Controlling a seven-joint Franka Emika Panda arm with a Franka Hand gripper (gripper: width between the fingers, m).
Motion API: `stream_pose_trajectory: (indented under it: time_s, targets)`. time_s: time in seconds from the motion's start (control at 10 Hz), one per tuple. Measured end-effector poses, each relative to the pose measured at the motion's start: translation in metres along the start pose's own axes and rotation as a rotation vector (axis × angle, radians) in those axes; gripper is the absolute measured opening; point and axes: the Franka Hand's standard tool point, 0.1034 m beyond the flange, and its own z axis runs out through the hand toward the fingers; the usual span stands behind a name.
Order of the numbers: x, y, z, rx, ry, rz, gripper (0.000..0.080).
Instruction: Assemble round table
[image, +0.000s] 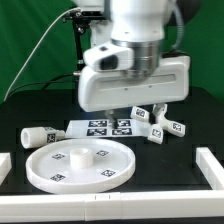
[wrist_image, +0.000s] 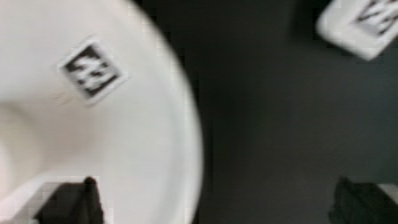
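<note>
The round disc (image: 80, 163), white with a raised rim and a central hub, lies flat at the front of the black table. The short cylindrical leg (image: 38, 135) lies on its side behind it, towards the exterior view's left. The cross-shaped base (image: 160, 122) lies at the back right. My gripper (wrist_image: 222, 205) hangs well above the table, open and empty; its big white hand (image: 130, 85) fills the exterior view's middle. In the wrist view one fingertip (wrist_image: 71, 202) is over the disc's inner floor and the other is over bare table. A blurred white tagged piece (wrist_image: 365, 25) shows at a corner.
The marker board (image: 105, 127) lies flat between the leg and the cross base. White straight rails border the table at the exterior view's left (image: 5, 165), right (image: 210, 168) and front (image: 100, 212). A green backdrop stands behind.
</note>
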Motion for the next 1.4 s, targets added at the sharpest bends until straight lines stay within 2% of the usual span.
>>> stream_pose_trajectory:
  time_s: [0.1, 0.2, 0.3, 0.5, 0.6, 0.8, 0.9, 1.1, 1.4]
  targets:
    - [0.010, 0.011, -0.018, -0.018, 0.069, -0.055, 0.0649]
    - [0.013, 0.032, -0.034, -0.052, 0.175, -0.097, 0.0649]
    - [0.004, 0.033, -0.029, -0.052, 0.178, -0.065, 0.0649]
    - [0.005, 0.031, -0.027, -0.049, 0.169, -0.073, 0.0649]
    - [0.006, 0.037, -0.022, -0.050, 0.160, -0.101, 0.0649]
    - [0.018, 0.081, -0.002, -0.040, 0.109, -0.091, 0.0649]
    - [0.020, 0.092, 0.005, -0.039, 0.099, -0.076, 0.0649]
    - [0.018, 0.103, 0.032, -0.055, 0.102, -0.071, 0.0649]
    - [0.008, 0.101, 0.053, -0.051, 0.078, -0.069, 0.0649]
